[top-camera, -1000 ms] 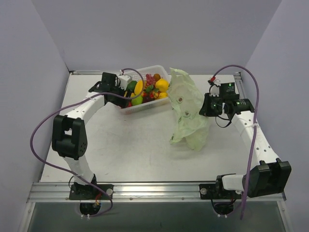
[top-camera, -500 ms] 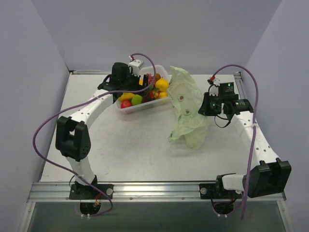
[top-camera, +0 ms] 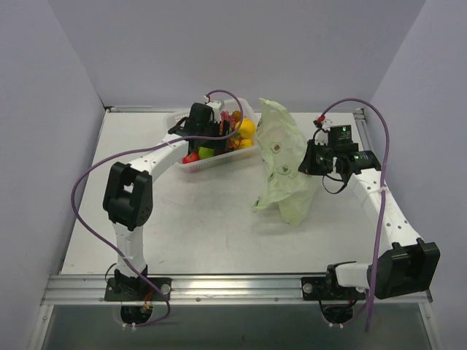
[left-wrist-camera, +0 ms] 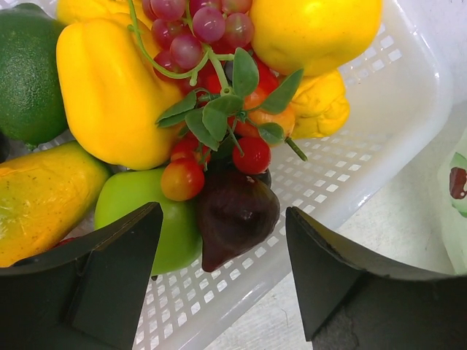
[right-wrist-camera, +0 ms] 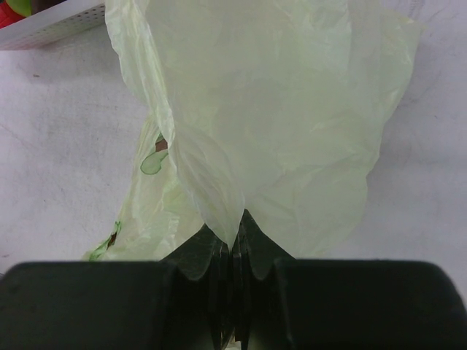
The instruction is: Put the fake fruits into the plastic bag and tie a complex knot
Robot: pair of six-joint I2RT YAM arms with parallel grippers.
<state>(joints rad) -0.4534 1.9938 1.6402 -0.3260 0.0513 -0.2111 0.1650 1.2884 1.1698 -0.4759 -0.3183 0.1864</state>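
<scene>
The fake fruits (left-wrist-camera: 219,109) lie heaped in a white perforated basket (left-wrist-camera: 379,157): a yellow pepper (left-wrist-camera: 109,91), grapes, a lemon, a green apple (left-wrist-camera: 139,211) and a dark purple fig (left-wrist-camera: 235,213). My left gripper (left-wrist-camera: 222,248) is open and empty, its jaws either side of the fig just above it; it shows over the basket in the top view (top-camera: 222,125). The pale-green plastic bag (top-camera: 281,164) hangs beside the basket. My right gripper (right-wrist-camera: 235,233) is shut on a fold of the bag (right-wrist-camera: 277,117) and holds it up; it also shows in the top view (top-camera: 312,157).
The basket (top-camera: 211,160) stands at the back centre of the grey table. Purple cables loop from both arms. Grey walls stand on three sides. The bag's lower end rests on the table right of centre.
My left gripper has swung right from the basket's left edge to over its fruits. The right gripper and the bag have barely moved.
</scene>
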